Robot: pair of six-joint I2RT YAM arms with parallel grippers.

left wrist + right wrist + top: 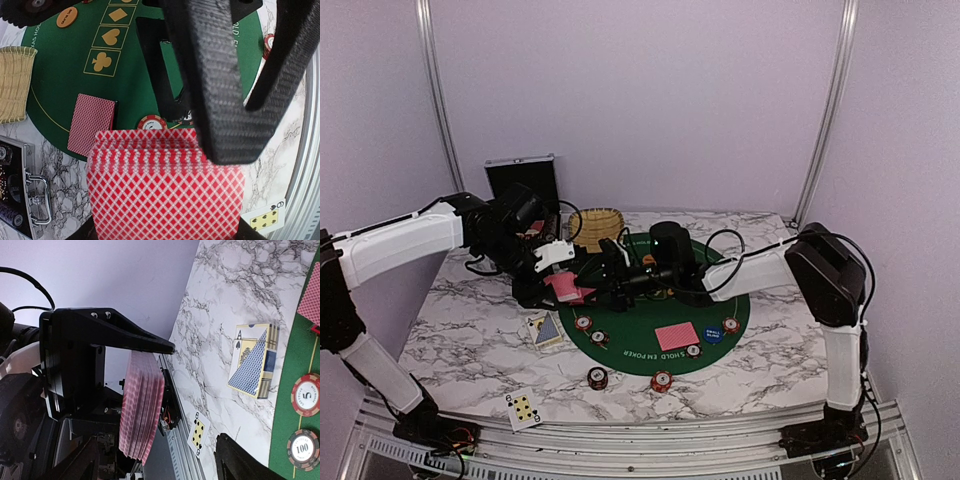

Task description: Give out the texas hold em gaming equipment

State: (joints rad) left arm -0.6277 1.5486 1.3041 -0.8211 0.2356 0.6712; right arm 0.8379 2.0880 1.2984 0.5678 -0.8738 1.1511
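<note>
My left gripper (556, 274) is shut on a thick deck of red-backed playing cards (165, 185), held on edge above the marble table's left part. My right gripper (608, 270) reaches in from the right and stands open. Its black fingers (220, 100) sit just over the deck's top edge, and the deck (142, 405) stands before the open jaws, untouched. Red-backed cards lie face down in two places on the green felt mat (720, 290). Several red-and-white poker chips (583, 323) lie around the mat's near edge, with a blue disc (712, 333) and an orange disc (66, 17).
A card box (545, 330) lies left of the mat. A face-up six of spades (524, 408) lies at the near edge. The wicker basket (595, 228) and the open black case (523, 180) stand at the back. Two chips (597, 377) lie off the mat in front.
</note>
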